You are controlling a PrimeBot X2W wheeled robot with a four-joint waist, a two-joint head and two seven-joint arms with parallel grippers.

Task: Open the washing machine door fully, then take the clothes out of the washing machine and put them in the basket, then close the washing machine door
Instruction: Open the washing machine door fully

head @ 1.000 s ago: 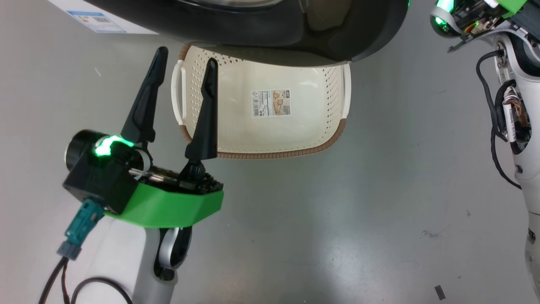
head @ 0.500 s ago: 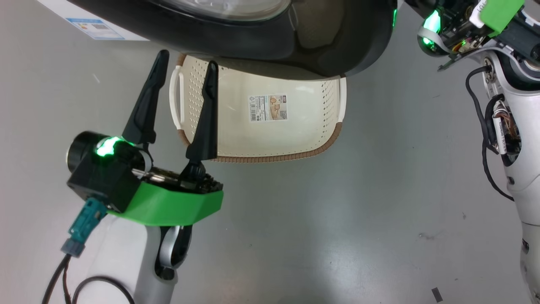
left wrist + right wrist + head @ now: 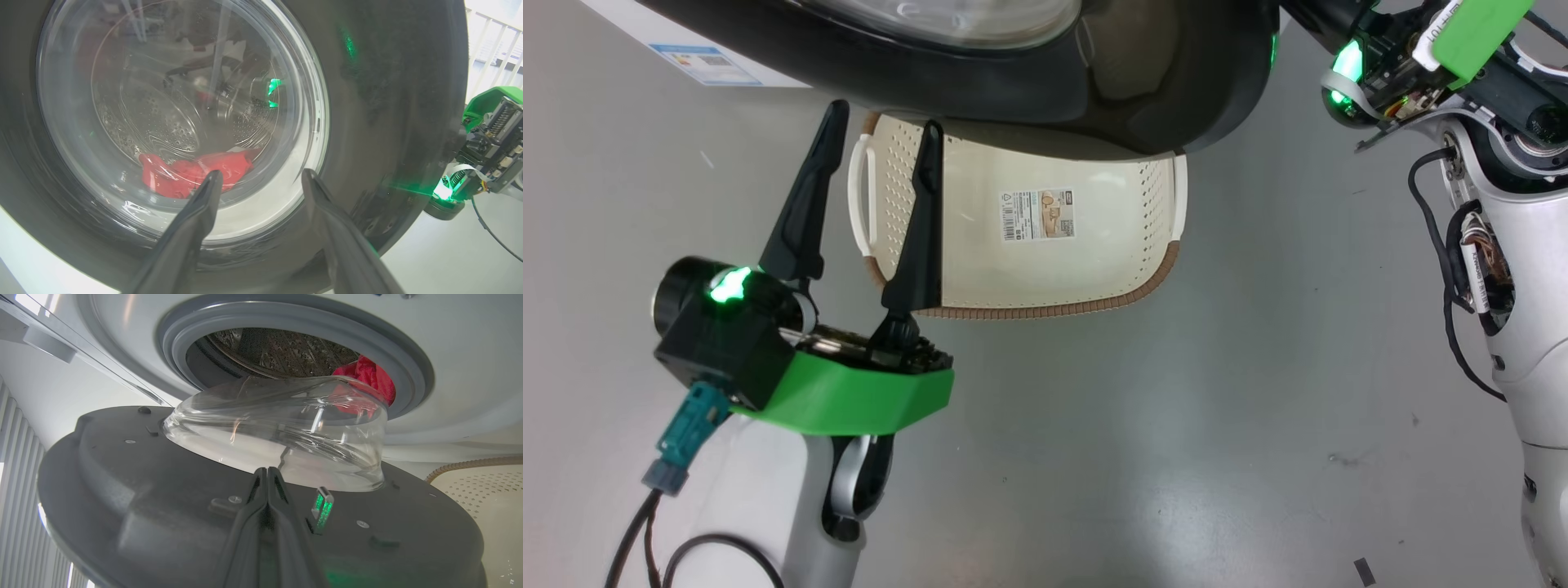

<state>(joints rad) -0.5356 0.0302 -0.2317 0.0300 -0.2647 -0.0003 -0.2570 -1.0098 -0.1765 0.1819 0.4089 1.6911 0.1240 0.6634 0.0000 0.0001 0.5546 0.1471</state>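
Since a second earlier, the large round washing machine door [image 3: 1029,90] with its glossy black rim had dropped lower over the basket in the head view, and the right arm's wrist had come further into the top right corner. Everything in that view had shifted a little, so part of this was camera movement.

Door stood partly open. In the right wrist view its dark inner face [image 3: 122,477] was swung off the big white washing machine [image 3: 449,355], and the clear bulging glass bowl [image 3: 278,428] sat outside the grey rubber gasket [image 3: 286,316].

Bright red clothes [image 3: 367,373] lay at the mouth of the perforated steel drum [image 3: 282,351]. They also showed through the door glass in the left wrist view [image 3: 192,173].

Small cream-white perforated plastic basket [image 3: 1054,269] with a brown woven-look rim sat on the grey floor [image 3: 1176,408], its far end under the door. Only a label sticker [image 3: 1037,215] showed inside it.

Right hand [image 3: 266,471] was closed tight, fingers pressed together and holding nothing, pointing across the door's inner face toward the bowl. Contact could not be judged.

Left hand [image 3: 885,117] was spread wide and empty, near the basket's left handle and facing the door's outer glass [image 3: 261,173].
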